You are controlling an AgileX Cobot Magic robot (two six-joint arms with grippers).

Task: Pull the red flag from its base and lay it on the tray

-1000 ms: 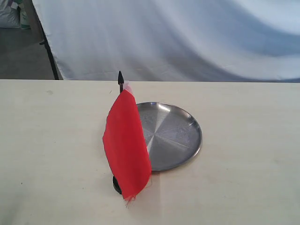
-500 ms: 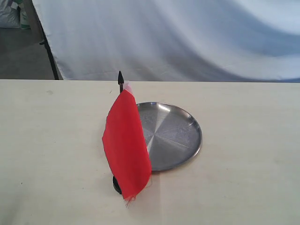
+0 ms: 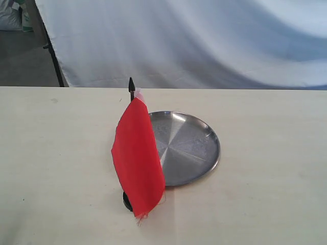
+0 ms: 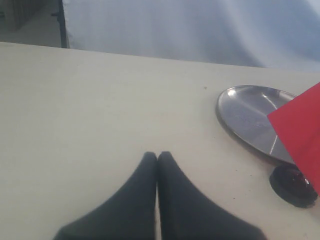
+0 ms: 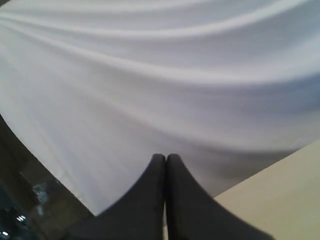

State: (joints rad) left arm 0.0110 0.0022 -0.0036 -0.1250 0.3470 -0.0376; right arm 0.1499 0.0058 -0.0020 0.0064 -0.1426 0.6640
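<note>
The red flag [image 3: 138, 155] stands upright on its black stick, pointed tip up, planted in the small black base [image 3: 126, 201] near the table's front. The silver tray [image 3: 186, 147] lies flat just behind and to the right of it. In the left wrist view a corner of the red flag [image 4: 300, 127], the base [image 4: 291, 185] and the tray [image 4: 246, 116] show off to one side; my left gripper [image 4: 157, 155] is shut and empty, well apart from them. My right gripper [image 5: 166, 157] is shut and empty, pointing at the white backdrop. Neither gripper appears in the exterior view.
A white cloth backdrop [image 3: 194, 41] hangs behind the pale table [image 3: 265, 194]. A dark stand leg [image 3: 53, 58] and floor show at the back left. A corner of the table [image 5: 280, 195] shows in the right wrist view.
</note>
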